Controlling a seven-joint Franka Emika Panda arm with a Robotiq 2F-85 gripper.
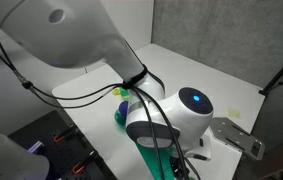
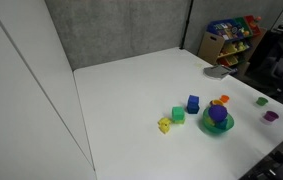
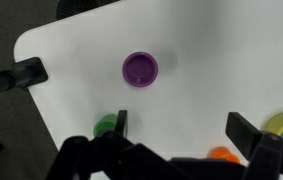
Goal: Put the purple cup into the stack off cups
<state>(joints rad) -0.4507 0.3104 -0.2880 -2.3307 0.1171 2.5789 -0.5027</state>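
Purple cup [image 3: 140, 68] — upright, alone on white table [image 3: 71, 60]; gripper [image 3: 177, 122] overhead, jaws spread, empty — apparently poised for pickup.

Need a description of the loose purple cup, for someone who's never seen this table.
On the white table, look away from the stack of cups toward the table's edge. The purple cup stands alone on bare surface there, near a small green cup. It is the only purple thing standing free, nested in nothing.
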